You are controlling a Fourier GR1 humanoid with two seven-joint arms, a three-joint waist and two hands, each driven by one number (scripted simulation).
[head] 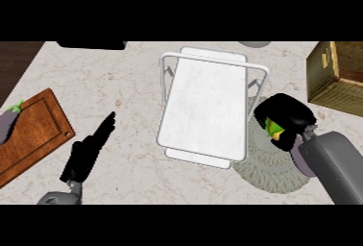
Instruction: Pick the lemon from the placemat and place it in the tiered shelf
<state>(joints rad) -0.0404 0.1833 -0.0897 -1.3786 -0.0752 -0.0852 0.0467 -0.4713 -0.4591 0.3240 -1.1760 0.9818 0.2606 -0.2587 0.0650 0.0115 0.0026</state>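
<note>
The right robot hand [285,113] is curled shut around the lemon [274,128], fingers and thumb wrapped so far over it that only a sliver of yellow and green peeks out beneath the black palm. It sits over the upper edge of the round woven placemat [273,168], just beside the right rail of the tiered shelf [205,105]. I'd judge the pick made and the carry across the step in hand, though from above I cannot tell whether the fruit is clear of the mat. The shelf is a white, wire-framed rack, top tier facing up and a lower tier showing at its near end. It stands right next to the mat, so the trip is short: leftward and over the rail. That rail is what I'd watch, since the wrapped fingers could catch it. The left robot hand [89,149] is well apart on the shelf's other side, fingers straight and holding nothing, over the marbled bench [120,86], out of the way. Farther left a wooden cutting board [35,139] carries a dark aubergine [8,124], and a wooden box [340,72] stands at the far right; neither matters here.
</note>
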